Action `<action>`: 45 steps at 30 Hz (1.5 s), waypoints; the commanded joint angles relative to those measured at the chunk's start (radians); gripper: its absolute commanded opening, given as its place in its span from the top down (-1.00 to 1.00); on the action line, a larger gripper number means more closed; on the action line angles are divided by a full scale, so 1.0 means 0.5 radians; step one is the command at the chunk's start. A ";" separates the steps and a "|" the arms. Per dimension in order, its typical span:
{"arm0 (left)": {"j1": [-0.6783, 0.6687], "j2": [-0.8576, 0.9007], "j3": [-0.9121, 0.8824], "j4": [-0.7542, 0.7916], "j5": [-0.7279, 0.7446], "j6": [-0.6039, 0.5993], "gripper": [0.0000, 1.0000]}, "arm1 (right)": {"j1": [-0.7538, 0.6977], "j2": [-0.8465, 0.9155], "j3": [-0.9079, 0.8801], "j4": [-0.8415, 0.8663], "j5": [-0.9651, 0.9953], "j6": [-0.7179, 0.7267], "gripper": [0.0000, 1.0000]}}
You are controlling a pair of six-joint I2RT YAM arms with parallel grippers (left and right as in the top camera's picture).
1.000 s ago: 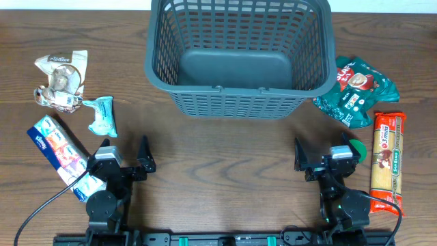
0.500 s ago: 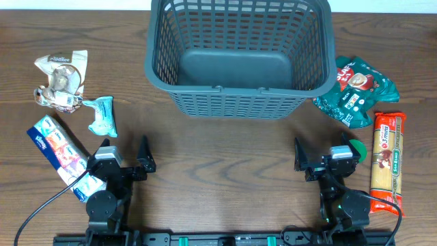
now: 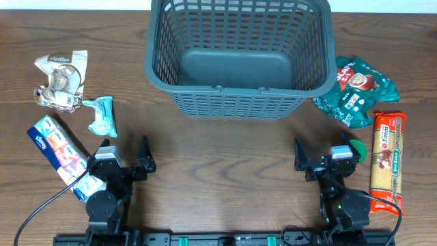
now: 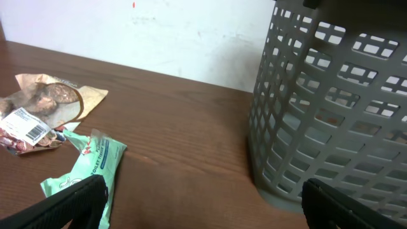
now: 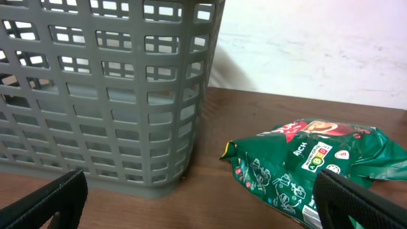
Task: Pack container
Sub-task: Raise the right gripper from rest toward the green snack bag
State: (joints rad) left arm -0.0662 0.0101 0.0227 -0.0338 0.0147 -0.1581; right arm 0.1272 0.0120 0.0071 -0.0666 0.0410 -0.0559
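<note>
On the left of the brown wooden table point(image 3: 218, 171) lie a crumpled clear-and-brown snack wrapper point(image 3: 61, 80), a small mint-green sachet point(image 3: 102, 116) just beside it, and a long blue tissue packet point(image 3: 60, 152) lying slantwise, its near end against the left arm's base. On the right, a crinkled green snack bag point(image 3: 356, 89) sits just beside the basket's right near corner. A long orange spaghetti packet point(image 3: 387, 160) lies nearer, running front to back, beside the right arm.

The large dark grey plastic basket with lattice-slotted sides point(image 3: 235, 102) stands upright at the far middle of the table, mouth up and floor bare. Its long axis runs left to right, and the walls flare out toward the rim.

The left gripper point(image 3: 124, 154) and right gripper point(image 3: 321, 154) sit low at the near edge, well apart from the basket and facing it. The left fingers point(image 4: 70, 207) and the right fingers point(image 5: 44, 203) are spread wide, released, holding nothing.
</note>
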 commanded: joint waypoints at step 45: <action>0.008 -0.012 -0.037 -0.076 -0.068 -0.009 -0.97 | -0.005 0.481 0.986 -1.226 -0.136 0.394 -0.99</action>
State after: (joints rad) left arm -0.0662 0.0101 0.0231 -0.0334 0.0143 -0.1581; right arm 0.1272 0.2344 0.3668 -0.6331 -0.0444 0.1253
